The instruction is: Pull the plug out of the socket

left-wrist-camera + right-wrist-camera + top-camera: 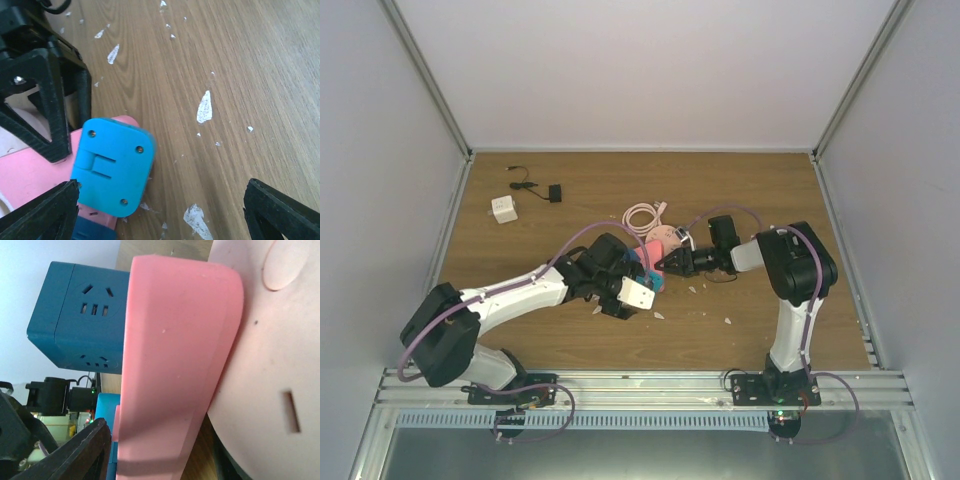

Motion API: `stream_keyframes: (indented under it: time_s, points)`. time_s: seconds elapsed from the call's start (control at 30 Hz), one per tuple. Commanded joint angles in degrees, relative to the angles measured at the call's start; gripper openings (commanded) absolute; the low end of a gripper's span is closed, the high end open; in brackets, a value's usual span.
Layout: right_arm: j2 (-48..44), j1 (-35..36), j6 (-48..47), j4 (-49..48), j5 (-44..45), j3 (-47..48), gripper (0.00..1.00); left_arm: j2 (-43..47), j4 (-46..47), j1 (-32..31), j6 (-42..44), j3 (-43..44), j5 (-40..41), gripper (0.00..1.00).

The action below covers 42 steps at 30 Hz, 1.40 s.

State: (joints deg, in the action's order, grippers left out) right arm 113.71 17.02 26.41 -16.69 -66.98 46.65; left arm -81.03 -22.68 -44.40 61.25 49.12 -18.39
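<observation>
Two end effectors were gathered at the middle of the overhead view, where the socket (175, 365) lay on the worktop (240, 75) with the plug (112, 167), a blue cube adapter, seated in it. In the right wrist view the socket's salmon-pink edge filled the centre of the frame, and the plug stood out from it at the upper left, its own outlet holes showing.

The right end effector (672, 262) was judged to be closing on the socket's edge, since the pink body filled the gap between its fingers. Full contact on both sides could not be confirmed. The left end effector (162, 212) was spread wide and nothing was held in it. Its fingertips (45, 215) were seen at the two lower corners of the left wrist view. The plug lay between them, close to the lower-left one and well apart from the other.

The step in hand was judged to be the approach for the grasp: the socket about to be braced, the plug not yet gripped and not yet drawn out. For the next move, the left end effector would have to be centred over the blue cube and closed firmly on two opposite faces. The plug would then have to be pulled straight along the line of its pins while the socket was kept steady. A skewed pull could drag the socket along.

No container was seen in any view. White flecks (204, 106) were scattered on the worktop.
</observation>
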Motion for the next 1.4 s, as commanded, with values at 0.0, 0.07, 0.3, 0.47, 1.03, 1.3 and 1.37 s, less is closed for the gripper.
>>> stream_keyframes:
  time_s: [0.0,0.07,0.3,0.47,1.03,1.3,1.37]
  points:
    - [2.4,-0.6,-0.8,0.6,2.0,0.4,0.54,-1.0,6.3,-1.3,2.1,-2.1,3.3,0.90]
    - [2.8,-0.6,-1.0,0.8,1.9,0.6,0.50,-1.6,8.4,-1.4,2.1,-2.2,4.6,0.90]
    - [3.3,-1.1,-2.4,2.2,2.3,0.8,0.44,-1.7,19.5,-2.1,7.7,-6.2,11.5,0.90]
    - [3.7,-1.4,-2.8,2.3,1.6,1.1,0.40,-3.5,20.3,-2.9,7.7,-4.1,11.2,0.90]
    - [4.6,-1.9,-3.0,2.2,-0.4,1.3,0.35,-8.1,40.8,-7.8,15.7,-11.8,21.1,0.94]
    - [4.6,-1.9,-3.1,2.3,-0.5,1.3,0.35,-11.1,44.7,-8.2,16.4,-12.7,23.7,0.94]
    - [4.7,-1.8,-3.2,2.3,-0.6,1.4,0.35,-12.1,45.8,-8.3,16.5,-12.5,24.2,0.94]
